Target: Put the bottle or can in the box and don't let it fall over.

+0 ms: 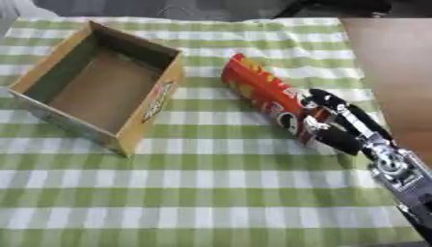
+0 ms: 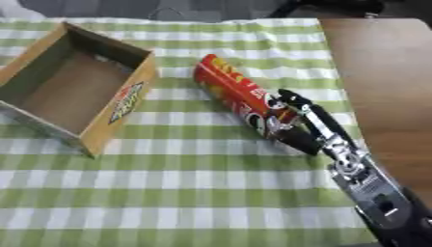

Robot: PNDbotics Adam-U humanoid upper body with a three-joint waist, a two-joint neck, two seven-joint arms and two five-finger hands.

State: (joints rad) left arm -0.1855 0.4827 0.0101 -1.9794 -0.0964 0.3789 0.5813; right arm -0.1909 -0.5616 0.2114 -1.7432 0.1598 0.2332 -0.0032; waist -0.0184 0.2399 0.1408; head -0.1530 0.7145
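can (image 1: pixel 263 96): near end hidden behind right hand (image 1: pixel 337 126) | box (image 2: pixel 127 103): left corner cut off in right eye view

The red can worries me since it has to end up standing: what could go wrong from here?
The red can lies on its side on the checked cloth, so it may roll. The right robot hand grips only its near end, so it could tip when lifted toward the cardboard box.

A green-and-white checked cloth (image 1: pixel 194 188) covers most of the tabletop (image 2: pixel 388 72), whose bare brown wood shows along the right edge. Beyond the far edge lies a dim grey floor (image 1: pixel 168 8) with dark shapes.
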